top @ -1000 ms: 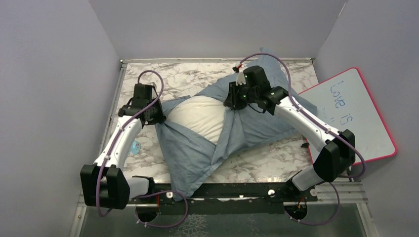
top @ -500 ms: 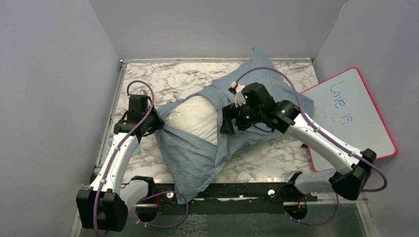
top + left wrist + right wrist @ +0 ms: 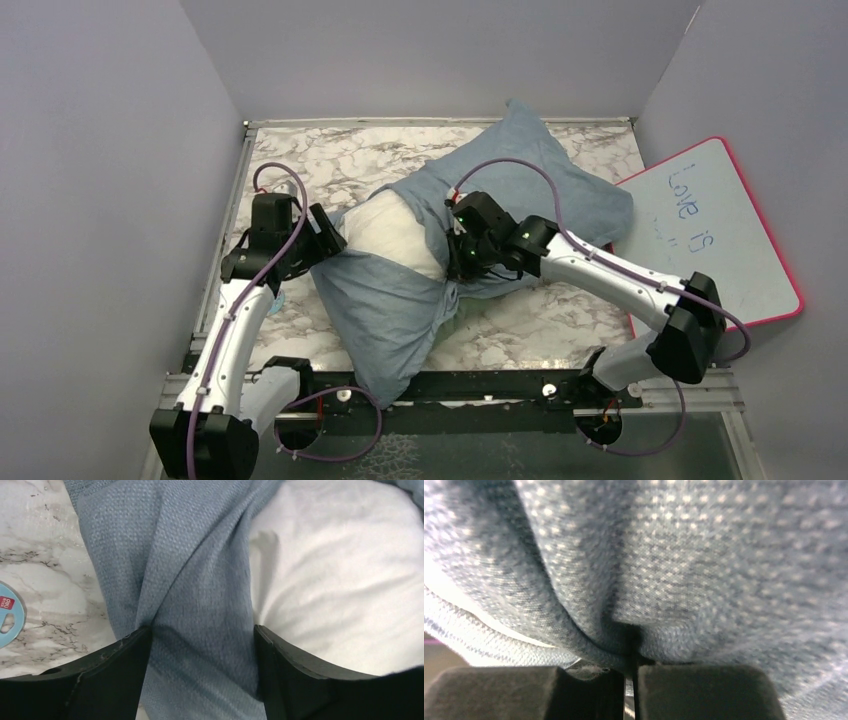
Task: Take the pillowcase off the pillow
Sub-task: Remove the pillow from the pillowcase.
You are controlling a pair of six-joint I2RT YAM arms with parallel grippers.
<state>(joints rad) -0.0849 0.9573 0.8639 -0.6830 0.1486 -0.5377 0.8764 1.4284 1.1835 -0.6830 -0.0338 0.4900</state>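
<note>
The grey-blue pillowcase (image 3: 540, 175) lies diagonally across the marble table, its open end pulled back. The white pillow (image 3: 392, 232) bulges out of it at the middle. My left gripper (image 3: 327, 233) sits at the pillow's left edge. In the left wrist view its jaws (image 3: 200, 632) stand wide apart, with a loose band of pillowcase (image 3: 190, 580) lying between them and the pillow (image 3: 340, 570) to the right. My right gripper (image 3: 462, 256) is at the pillow's right edge. In the right wrist view it (image 3: 629, 665) is shut on a pinched fold of pillowcase (image 3: 704, 555).
A pink-rimmed whiteboard (image 3: 712, 232) leans at the table's right side. A small light-blue disc (image 3: 7, 615) lies on the marble table (image 3: 330, 160) by my left arm. Grey walls enclose the left, back and right.
My left gripper has opened and let go of the pillowcase edge. My right gripper moved nearer, opened, then shut on the cloth beside the pillow. More of the case's far end shows.
</note>
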